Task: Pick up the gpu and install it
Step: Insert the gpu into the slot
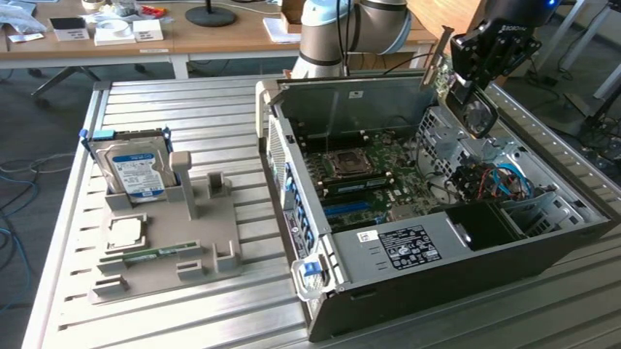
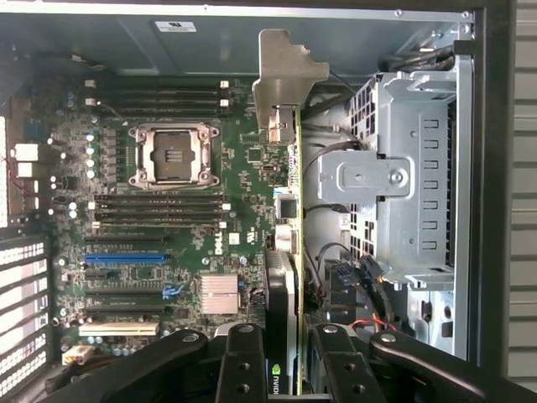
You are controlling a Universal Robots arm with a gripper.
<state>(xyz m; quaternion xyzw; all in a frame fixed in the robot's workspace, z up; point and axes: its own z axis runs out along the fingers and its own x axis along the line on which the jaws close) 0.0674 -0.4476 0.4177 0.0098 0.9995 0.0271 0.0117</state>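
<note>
The jaws are clamped on the gpu [image 1: 438, 64], with a black finger [image 2: 243, 369] pressed against each flat face of the card. In the exterior view the card hangs in the air over the far corner of the open computer case [image 1: 466, 283], toward the exterior view's right. It sits above the case rim, tilted, and clear of the board inside. Its pale metal bracket [image 1: 435, 54] points up and away from the black wrist. From the wrist view the gpu [image 2: 287, 210] is seen edge-on, a thin dark card with a green edge. The silver bracket [image 2: 289, 75] is at its far end, toward the case wall. It lies over the gap between the green motherboard [image 2: 210, 168] and the grey drive cage [image 2: 419, 168]. The empty processor socket [image 2: 174, 154] is well off to one side, and the expansion slots [image 2: 126, 277] lie bare on the board. The case lies on its side on a slatted metal counter [image 1: 185, 102]. Well apart, toward the exterior view's left, a grey holder [image 1: 209, 240] carries an upright blue-labelled hard drive [image 1: 136, 171] and a narrow green memory stick [image 1: 145, 254] nearer the front.
</note>
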